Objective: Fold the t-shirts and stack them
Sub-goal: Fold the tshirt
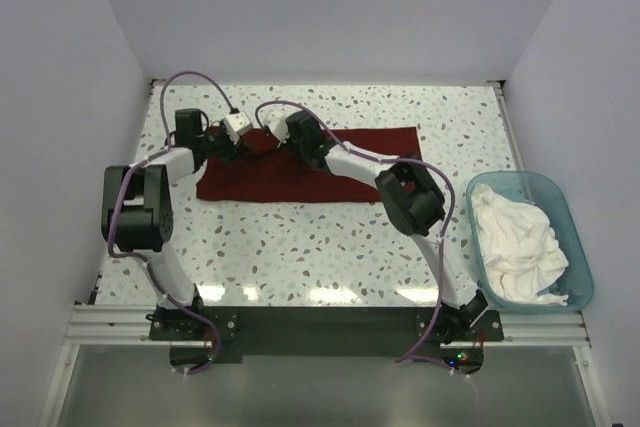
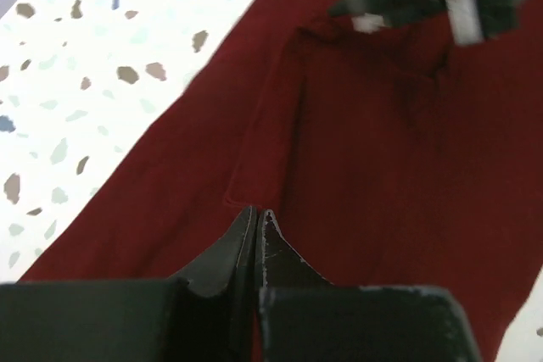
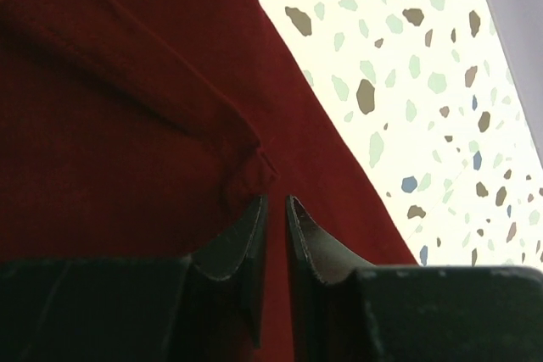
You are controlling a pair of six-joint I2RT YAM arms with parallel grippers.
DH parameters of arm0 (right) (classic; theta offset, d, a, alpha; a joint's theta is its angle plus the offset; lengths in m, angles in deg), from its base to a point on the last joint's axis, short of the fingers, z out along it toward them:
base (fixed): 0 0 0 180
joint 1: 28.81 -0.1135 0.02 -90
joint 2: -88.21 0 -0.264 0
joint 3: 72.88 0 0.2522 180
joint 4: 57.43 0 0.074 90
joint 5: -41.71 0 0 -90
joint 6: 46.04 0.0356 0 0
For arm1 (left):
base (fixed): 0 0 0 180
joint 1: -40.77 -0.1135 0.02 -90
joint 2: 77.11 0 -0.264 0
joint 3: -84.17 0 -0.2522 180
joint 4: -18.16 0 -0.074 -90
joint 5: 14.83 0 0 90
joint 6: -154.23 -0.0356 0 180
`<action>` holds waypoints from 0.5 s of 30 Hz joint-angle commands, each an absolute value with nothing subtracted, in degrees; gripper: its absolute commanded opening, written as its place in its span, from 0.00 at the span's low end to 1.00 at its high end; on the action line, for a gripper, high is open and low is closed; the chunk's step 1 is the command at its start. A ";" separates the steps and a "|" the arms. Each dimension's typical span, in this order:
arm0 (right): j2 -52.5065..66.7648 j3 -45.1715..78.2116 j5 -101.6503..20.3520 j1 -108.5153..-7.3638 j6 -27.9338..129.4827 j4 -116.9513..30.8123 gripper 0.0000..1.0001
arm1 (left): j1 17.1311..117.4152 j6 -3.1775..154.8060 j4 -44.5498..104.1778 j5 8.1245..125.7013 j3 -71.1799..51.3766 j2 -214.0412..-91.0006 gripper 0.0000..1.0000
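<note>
TOP EXTERNAL VIEW
- Item: maroon t-shirt (image 1: 330,169). Folded into a long flat rectangle on the speckled table (image 1: 300,247). It lies beneath both claws, and most of its length runs off to the right of them.
- Item: left claw (image 1: 250,143) and right claw (image 1: 274,137). Both are low over the shirt's far left part, tips facing each other and close together. Jaw state is not readable from here.
- Item: white t-shirt (image 1: 515,242). A crumpled heap inside the light blue tub (image 1: 578,247), well apart from both claws and far off to the right of the right claw.

LEFT WRIST VIEW
- Item: left claw (image 2: 257,219). Closed, the jaws pressed together and the tips meeting in a thin seam. Whether any cloth is nipped between them cannot be told.
- Item: maroon t-shirt (image 2: 382,167). Fills the field beneath and ahead of the tips. A folded edge ends just ahead and left of them. Bare table lies off to the claw's left. The right claw, blurred, sits further ahead and to the right, over the same cloth.

RIGHT WRIST VIEW
- Item: right claw (image 3: 276,218). Slightly open, the jaws parted by a narrow slit with maroon showing through it.
- Item: maroon t-shirt (image 3: 127,125). Lies beneath and left of the tips. A small puckered corner of a folded layer sits just ahead of them. The shirt's outer edge runs diagonally past the claw's right side, with bare table beyond.
</note>
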State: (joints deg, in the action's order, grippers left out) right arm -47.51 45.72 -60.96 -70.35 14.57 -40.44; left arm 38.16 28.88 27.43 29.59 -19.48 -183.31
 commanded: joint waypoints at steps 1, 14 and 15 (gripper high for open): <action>-45.12 45.47 -62.70 -69.95 16.54 -40.50 0.18 | 39.89 19.61 30.94 26.48 -22.29 -178.64 0.06; -43.45 46.97 -64.28 -69.24 16.10 -39.01 0.38 | 40.25 -7.54 61.22 25.17 -18.97 -177.05 0.40; -42.84 46.97 -64.29 -68.81 16.01 -38.92 0.38 | 40.33 -10.53 62.75 24.90 -17.92 -177.22 0.40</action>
